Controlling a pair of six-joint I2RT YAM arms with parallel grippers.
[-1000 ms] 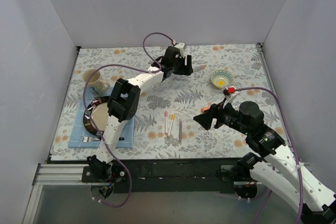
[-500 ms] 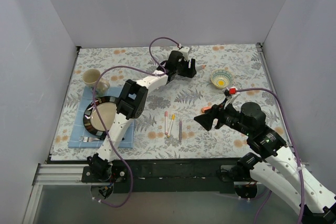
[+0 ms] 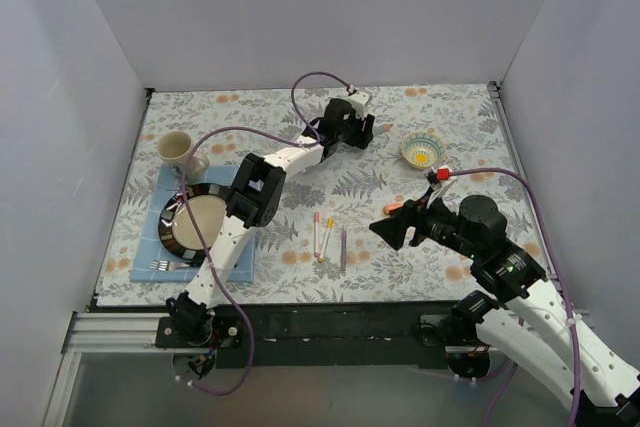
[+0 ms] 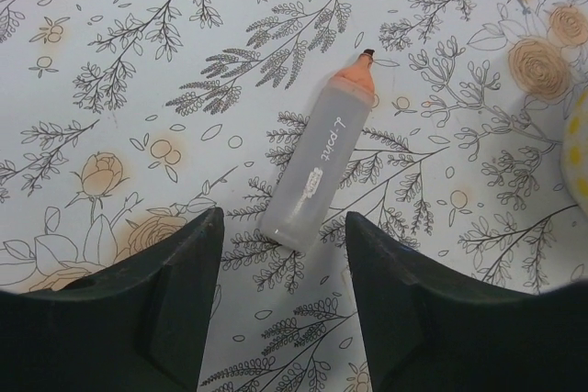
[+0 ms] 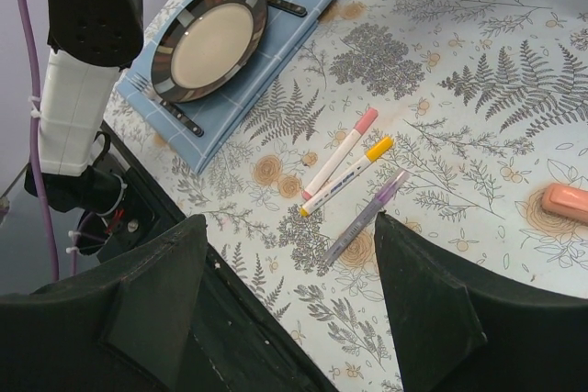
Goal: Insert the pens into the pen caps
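Three thin pens lie side by side at the table's middle: white-pink (image 5: pixel 340 151), white with a yellow tip (image 5: pixel 346 174) and purple (image 5: pixel 367 215). From above they show as pink (image 3: pixel 316 233), yellow (image 3: pixel 327 237) and purple (image 3: pixel 343 246). A stubby orange pen cap (image 5: pixel 565 201) (image 3: pixel 393 209) lies to their right. My right gripper (image 5: pixel 289 231) (image 3: pixel 385 230) hovers open just right of the pens. Far back, my left gripper (image 4: pixel 283 250) (image 3: pixel 360 133) is open, straddling the rear end of a pale grey marker (image 4: pixel 320 162) with a bare orange tip, not touching it.
A small yellow-centred bowl (image 3: pixel 422 151) stands at the back right, its rim (image 4: pixel 579 149) close to the grey marker. On the left, a dark-rimmed plate (image 3: pixel 193 223) and a fork (image 3: pixel 165 265) rest on a blue cloth (image 3: pixel 240 265), with a mug (image 3: pixel 176 148) behind.
My left gripper slid right along the back of the table and its jaws narrowed around the grey marker's end. The right arm stayed still.
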